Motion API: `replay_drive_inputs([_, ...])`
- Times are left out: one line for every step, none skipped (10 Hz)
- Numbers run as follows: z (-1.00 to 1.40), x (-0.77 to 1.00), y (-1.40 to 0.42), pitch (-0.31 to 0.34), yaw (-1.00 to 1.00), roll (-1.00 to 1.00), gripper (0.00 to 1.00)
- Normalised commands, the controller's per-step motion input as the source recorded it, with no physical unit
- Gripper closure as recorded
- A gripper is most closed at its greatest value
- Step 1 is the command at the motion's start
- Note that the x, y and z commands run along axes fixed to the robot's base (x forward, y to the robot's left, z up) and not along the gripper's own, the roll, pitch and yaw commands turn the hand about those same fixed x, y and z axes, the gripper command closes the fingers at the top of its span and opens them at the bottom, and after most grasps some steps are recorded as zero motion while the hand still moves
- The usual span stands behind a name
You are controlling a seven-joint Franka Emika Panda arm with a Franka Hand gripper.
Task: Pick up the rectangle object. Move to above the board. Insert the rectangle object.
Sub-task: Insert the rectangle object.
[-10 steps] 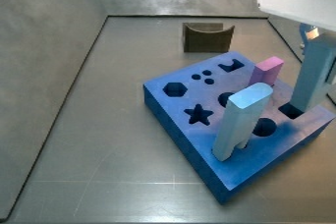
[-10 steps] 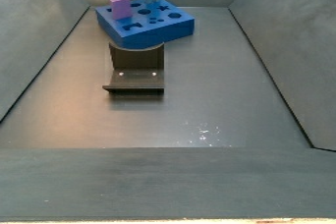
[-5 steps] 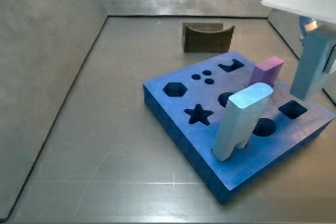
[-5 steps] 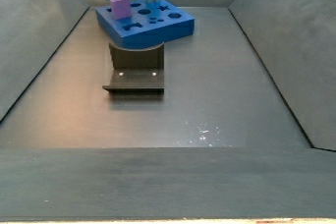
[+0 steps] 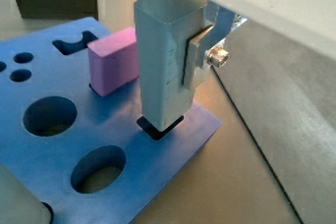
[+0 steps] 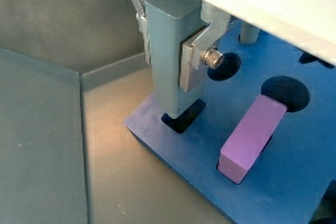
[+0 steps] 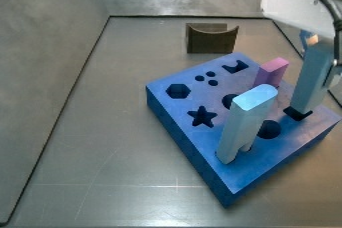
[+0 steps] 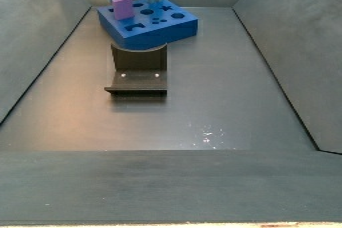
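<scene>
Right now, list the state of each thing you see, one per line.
Pale sky-blue rectangular bar: upright, lower end just above a square slot.
Gripper: shut on the bar.
Royal-blue cutout board: flat on the floor.
Pink block: standing in the board.
Thick pale post: upright in the board.
Fixture: unoccupied.

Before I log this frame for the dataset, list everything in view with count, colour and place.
board: 1, royal blue, on the floor, right of centre in a side view.
rectangle object: 1, pale sky blue, upright between the fingers, lower end just above a dark cutout near the board's corner.
rounded-top post: 1, pale blue, standing on the board's near side.
pink block: 1, pink, upright on the board beside the rectangle object.
fixture: 1, dark, on the floor apart from the board.
gripper: 1, silver fingers closed on the rectangle object, above the board's corner.
</scene>
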Motion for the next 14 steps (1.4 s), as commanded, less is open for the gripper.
replay_drive_inputs([-0.24,1.0,0.0,0.246,0.0,0.12,1.0])
replay_drive_inputs([-0.2,1.0,0.0,0.254,0.0,0.12,1.0])
replay_drive_inputs([-0.12,0.88,0.01,0.26,0.0,0.1,1.0])
replay_drive_inputs([0.0,0.32,0.0,0.231,0.0,0.0,1.0])
replay_drive_inputs([0.0,0.03,0.0,0.046,0.0,0.0,1.0])
replay_drive_inputs([0.0,0.05,0.0,0.023,0.0,0.03,1.0])
replay_drive_inputs([-0.05,0.04,0.0,0.046,0.0,0.22,1.0])
replay_drive_inputs([-0.06,0.16,0.0,0.294,0.0,0.39,1.0])
replay_drive_inputs([0.0,0.17,0.01,0.531,-0.1,0.45,1.0])
replay_drive_inputs([0.0,0.06,0.0,0.297,-0.05,0.31,1.0])
replay_drive_inputs([0.0,0.0,0.0,0.0,0.0,0.02,1.0])
replay_drive_inputs([0.0,0.0,0.0,0.0,0.0,-0.02,1.0])
replay_drive_inputs([0.0,0.0,0.02,0.0,0.0,0.0,1.0])
replay_drive_inputs([-0.07,-0.08,-0.21,-0.02,0.0,0.11,1.0])
